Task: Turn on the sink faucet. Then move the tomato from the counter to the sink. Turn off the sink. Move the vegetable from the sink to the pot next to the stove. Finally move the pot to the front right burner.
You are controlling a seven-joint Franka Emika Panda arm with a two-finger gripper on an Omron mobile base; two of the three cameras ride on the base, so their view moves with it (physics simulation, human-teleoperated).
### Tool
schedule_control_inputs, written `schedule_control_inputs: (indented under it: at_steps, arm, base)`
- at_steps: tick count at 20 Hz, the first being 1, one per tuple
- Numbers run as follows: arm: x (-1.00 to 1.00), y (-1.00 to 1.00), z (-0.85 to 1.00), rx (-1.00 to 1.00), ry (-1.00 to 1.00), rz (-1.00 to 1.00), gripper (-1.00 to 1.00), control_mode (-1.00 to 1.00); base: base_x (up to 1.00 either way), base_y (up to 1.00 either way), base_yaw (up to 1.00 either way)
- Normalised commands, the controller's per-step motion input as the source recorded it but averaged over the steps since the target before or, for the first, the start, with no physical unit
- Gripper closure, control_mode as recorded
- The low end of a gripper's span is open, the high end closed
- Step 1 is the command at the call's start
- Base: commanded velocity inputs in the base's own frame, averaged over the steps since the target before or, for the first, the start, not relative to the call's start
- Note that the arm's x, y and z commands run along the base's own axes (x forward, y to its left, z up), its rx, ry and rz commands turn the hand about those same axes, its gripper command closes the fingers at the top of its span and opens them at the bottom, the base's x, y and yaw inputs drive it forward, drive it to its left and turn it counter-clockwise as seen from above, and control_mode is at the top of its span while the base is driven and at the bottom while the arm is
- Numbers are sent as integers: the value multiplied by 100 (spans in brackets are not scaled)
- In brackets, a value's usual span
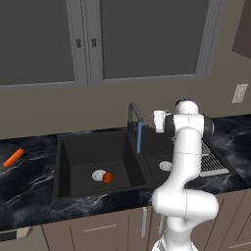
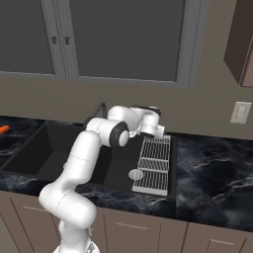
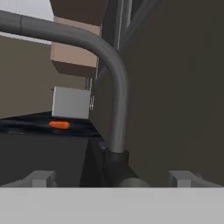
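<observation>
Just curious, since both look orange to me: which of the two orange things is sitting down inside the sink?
The small round red-orange tomato, resting beside the left basin's silver drain. The long thin orange carrot lies on the black marble counter instead.

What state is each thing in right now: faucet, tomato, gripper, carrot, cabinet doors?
Faucet: running, blue stream falling into the sink.
Tomato: in the left basin, beside the drain.
Gripper: open, beside the faucet, holding nothing.
Carrot: lying on the counter.
Cabinet doors: closed.

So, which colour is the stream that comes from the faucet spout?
Blue; the water stream shows best in the left base view.
</observation>
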Motion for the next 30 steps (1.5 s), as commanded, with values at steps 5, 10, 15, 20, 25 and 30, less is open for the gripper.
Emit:
schedule_control_inputs:
  at_steps: [5,10,15,20,25,30]
  arm:
    - [22,-24,-10,3,2,-13,-100,-100]
    - [46,-1,-21,0,0,-3,-100,-100]
    - [48,0,-16,0,4,0,-100,-100]
    - [55,1,-13,1,8,1,-100,-100]
    - [55,7,-15,1,7,5,-100,-100]
    - [34,39,-7,0,4,14,-100,-100]
  base:
    - [0,0,0]
    - [0,0,0]
    - [0,0,0]
    - [0,0,0]
    - [0,0,0]
    - [0,0,0]
